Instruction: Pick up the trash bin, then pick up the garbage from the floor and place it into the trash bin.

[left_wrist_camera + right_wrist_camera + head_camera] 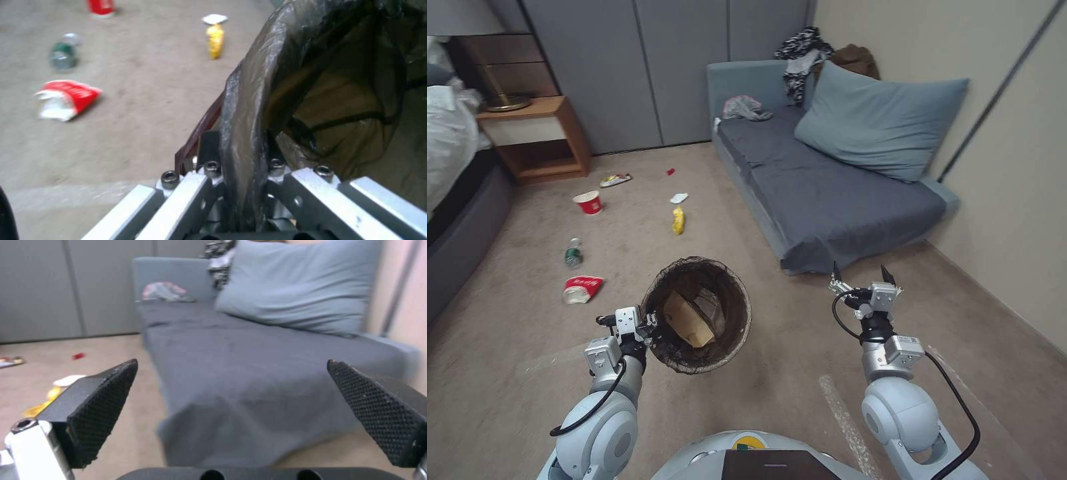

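Note:
The trash bin [739, 300], lined with dark plastic, hangs tilted above the carpet with a tan paper piece [686, 321] inside. My left gripper [650, 325] is shut on its left rim; the left wrist view shows the gripper [242, 150] pinching the liner [311, 83]. Garbage lies on the floor ahead to the left: a crushed red-and-white cup [582, 289] [66, 98], a green-labelled bottle [573, 253] [62, 55], an upright red cup [588, 202], a yellow wrapper [678, 220] [215, 40] and a white tissue [679, 198]. My right gripper [860, 272] [231, 406] is open and holds nothing, near the sofa's corner.
A grey sofa [820, 193] with a blue pillow [880, 120] fills the right side. A wooden nightstand [537, 137] and a bed [454, 200] stand on the left. A flat wrapper [615, 179] and a red scrap [671, 171] lie farther back, before grey closet doors.

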You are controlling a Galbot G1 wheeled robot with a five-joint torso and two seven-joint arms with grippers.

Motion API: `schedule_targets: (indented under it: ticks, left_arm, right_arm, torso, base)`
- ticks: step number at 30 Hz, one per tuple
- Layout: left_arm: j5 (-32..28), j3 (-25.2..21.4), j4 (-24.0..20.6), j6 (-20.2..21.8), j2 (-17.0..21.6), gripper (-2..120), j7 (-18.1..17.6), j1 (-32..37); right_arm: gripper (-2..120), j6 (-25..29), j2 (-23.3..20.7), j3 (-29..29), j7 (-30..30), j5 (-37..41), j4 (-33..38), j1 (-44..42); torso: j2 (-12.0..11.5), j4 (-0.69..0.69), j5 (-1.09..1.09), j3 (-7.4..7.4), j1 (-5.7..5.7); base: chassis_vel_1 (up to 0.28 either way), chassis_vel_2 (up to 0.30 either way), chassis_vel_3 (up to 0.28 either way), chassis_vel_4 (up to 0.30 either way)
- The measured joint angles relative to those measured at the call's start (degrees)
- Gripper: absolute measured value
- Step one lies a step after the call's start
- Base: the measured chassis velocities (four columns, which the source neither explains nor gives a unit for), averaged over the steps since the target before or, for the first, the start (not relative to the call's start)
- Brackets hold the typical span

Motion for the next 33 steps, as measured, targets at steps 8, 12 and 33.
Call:
schedule_targets:
  ticks: [8, 12, 33]
  left_arm:
    - [0.02, 0.00, 0.04, -0.02, 0.02, 0, 0.11, -0.10]
    - [0.07, 0.00, 0.06, -0.02, 0.01, 0, 0.14, -0.09]
    - [1.26, 0.07, -0.01, -1.14, -0.40, 0, 0.67, 0.36]
  right_arm:
    - [100, 0.01, 0.10, -0.03, 0.14, -0.06, -0.02, 0.11]
    - [100, 0.01, 0.15, -0.03, 0.21, -0.08, -0.04, 0.15]
    - [100, -0.82, 0.55, -0.29, 1.65, 1.21, 0.51, 0.83]
  torso:
    - [0.00, 0.01, -0.01, 0.00, 0.00]
    - [0.00, 0.00, 0.00, 0.00, 0.00]
    - [0.00, 0.00, 0.00, 0.00, 0.00]
  base:
    - [0.107, 0.138, 0.131, 0.124]
    - [0.111, 0.111, 0.124, 0.125]
    - [0.043, 0.046, 0.040, 0.046]
